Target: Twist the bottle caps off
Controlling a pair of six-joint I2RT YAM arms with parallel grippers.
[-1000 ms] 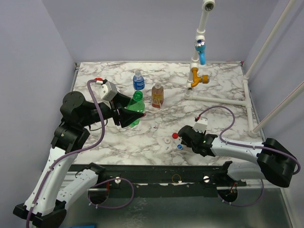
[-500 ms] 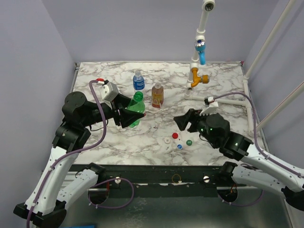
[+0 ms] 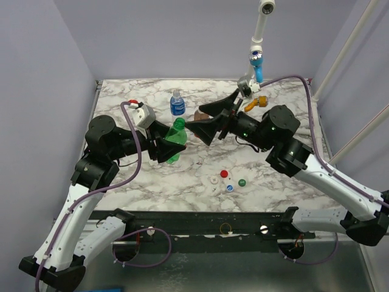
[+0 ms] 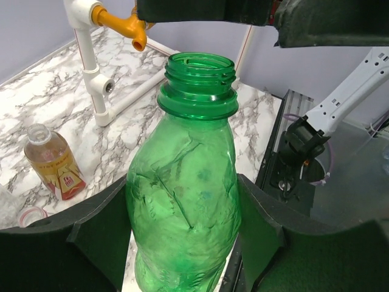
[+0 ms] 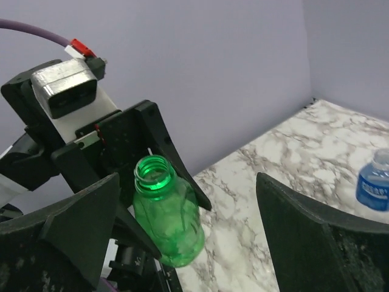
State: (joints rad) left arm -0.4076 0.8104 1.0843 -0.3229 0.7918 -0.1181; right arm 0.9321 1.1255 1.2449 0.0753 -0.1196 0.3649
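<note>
Left gripper (image 4: 182, 213) is part closed, clamped round the green bottle (image 5: 167, 213) at left-centre, neck open and uncapped. Right gripper (image 3: 196, 117) jaws are spread wide, empty, just beside that neck. Loose near the front: red cap (image 3: 223, 173), green cap (image 3: 242, 182), white cap (image 3: 214, 180), bluish cap (image 3: 230, 188). Risk: the wide right fingers could knock the green bottle askew. From above the amber bottle is mostly hidden; can't tell if the blue-label bottle (image 3: 177, 103) is capped; fourth bottle unseen
</note>
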